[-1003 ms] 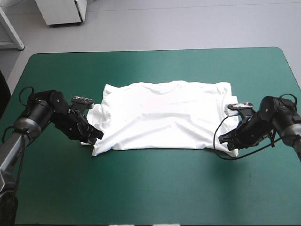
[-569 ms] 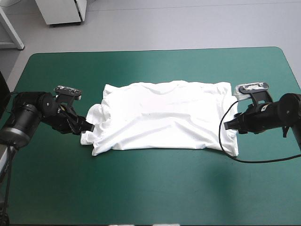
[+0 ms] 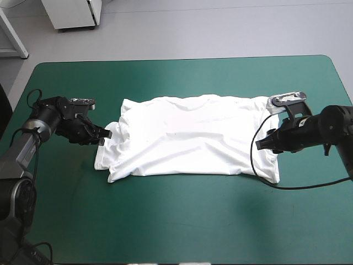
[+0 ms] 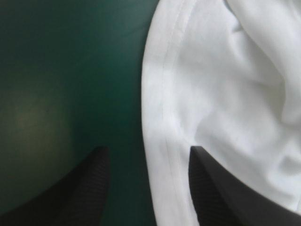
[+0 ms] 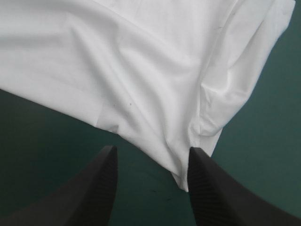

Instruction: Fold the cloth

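The white T-shirt [image 3: 190, 135] lies spread flat across the middle of the teal-green table, folded into a wide band with soft wrinkles. My left gripper [image 3: 106, 134] is low at the shirt's left sleeve, open. In the left wrist view the hemmed sleeve edge [image 4: 162, 117] runs between my left gripper's [image 4: 148, 162] black fingers. My right gripper [image 3: 263, 144] is at the shirt's right end, open as well. In the right wrist view the T-shirt [image 5: 141, 70] fills the space ahead, and its corner reaches between the fingers of my right gripper [image 5: 151, 162].
Bare teal-green cover [image 3: 182, 221] stretches in front of the shirt toward the near edge, and a narrower strip lies behind it. A white cabinet [image 3: 71, 14] stands on the floor beyond the table's far left corner.
Both arms have swung away from the shirt's near corners toward the far side. The left gripper now sits at the sleeve, the right at the shirt's right edge. The shirt has hardly shifted.
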### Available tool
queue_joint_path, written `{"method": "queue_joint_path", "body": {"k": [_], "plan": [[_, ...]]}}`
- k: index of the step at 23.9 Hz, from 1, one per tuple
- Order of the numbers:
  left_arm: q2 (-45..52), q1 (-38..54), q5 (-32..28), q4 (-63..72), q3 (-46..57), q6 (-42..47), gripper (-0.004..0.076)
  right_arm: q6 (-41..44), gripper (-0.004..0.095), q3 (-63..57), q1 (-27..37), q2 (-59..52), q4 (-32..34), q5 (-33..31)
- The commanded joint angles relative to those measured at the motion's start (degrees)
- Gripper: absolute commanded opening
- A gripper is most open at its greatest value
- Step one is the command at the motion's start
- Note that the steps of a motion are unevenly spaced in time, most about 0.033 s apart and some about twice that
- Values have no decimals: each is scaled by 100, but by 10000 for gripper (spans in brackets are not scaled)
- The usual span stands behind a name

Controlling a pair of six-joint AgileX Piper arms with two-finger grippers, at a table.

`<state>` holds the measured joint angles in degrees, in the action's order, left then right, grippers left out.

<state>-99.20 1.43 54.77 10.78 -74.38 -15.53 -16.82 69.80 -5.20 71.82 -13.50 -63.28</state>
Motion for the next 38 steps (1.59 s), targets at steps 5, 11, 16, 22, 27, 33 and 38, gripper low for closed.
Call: {"method": "queue_joint_path", "body": {"k": [5,11,16,22,27,33,38], "plan": [[-467,-15,138,391,-536,-133,383,-6,449,190,-168,-24,23,212],[-675,-15,379,765,-536,-175,218,-6,442,190,-168,-35,23,179],[-702,-15,405,818,-536,-253,-21,-6,442,353,-168,-45,-20,64],[-536,-27,877,1026,-818,-253,-22,-6,441,533,-168,-45,-44,47],[-158,-186,1253,1149,-1451,-161,-22,39,442,522,-168,-45,-44,-43],[-80,-863,1477,1199,-2118,50,-22,39,442,522,-168,-45,-30,-80],[-523,-1744,1287,1199,-2134,197,-22,39,440,512,-168,-45,-21,-152]]}}
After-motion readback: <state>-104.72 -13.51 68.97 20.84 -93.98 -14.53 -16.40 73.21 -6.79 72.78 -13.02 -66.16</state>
